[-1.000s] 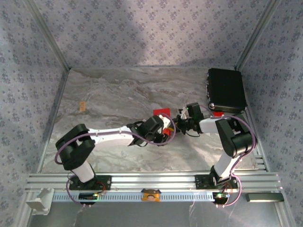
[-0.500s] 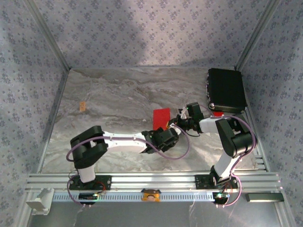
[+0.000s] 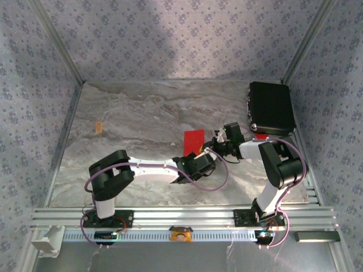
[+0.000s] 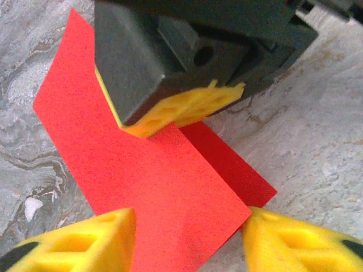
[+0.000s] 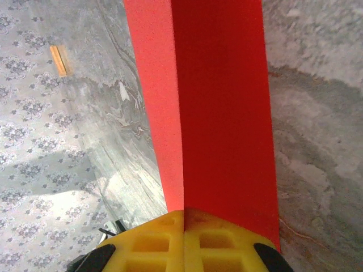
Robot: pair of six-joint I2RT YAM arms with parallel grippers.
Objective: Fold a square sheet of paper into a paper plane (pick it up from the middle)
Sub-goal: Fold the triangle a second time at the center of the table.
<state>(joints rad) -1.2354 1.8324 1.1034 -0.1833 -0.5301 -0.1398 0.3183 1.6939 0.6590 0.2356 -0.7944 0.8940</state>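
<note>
The square sheet of paper [image 3: 193, 140] is bright red, folded along a centre crease, and held just above the table in mid-scene. My right gripper [image 5: 184, 221] is shut on one end of it, at the crease, with the two red flaps [image 5: 221, 102] running away from its yellow fingers. In the left wrist view the right gripper [image 4: 181, 110] pinches the sheet [image 4: 142, 170] from above. My left gripper [image 4: 190, 243] is open, its yellow fingertips [image 4: 85, 238] on either side of the sheet's near corner. From above, the left gripper [image 3: 198, 158] sits just on the near side of the paper.
A black case [image 3: 271, 107] lies at the back right, with a small red piece [image 3: 259, 136] at its near edge. A small tan piece [image 3: 98, 127] lies far left. Patterned walls close in the marbled table [image 3: 142, 113] on three sides.
The left arm has stretched out lower and its gripper has dropped from over the paper to its near side, uncovering the red sheet. The right gripper has kept its hold.
</note>
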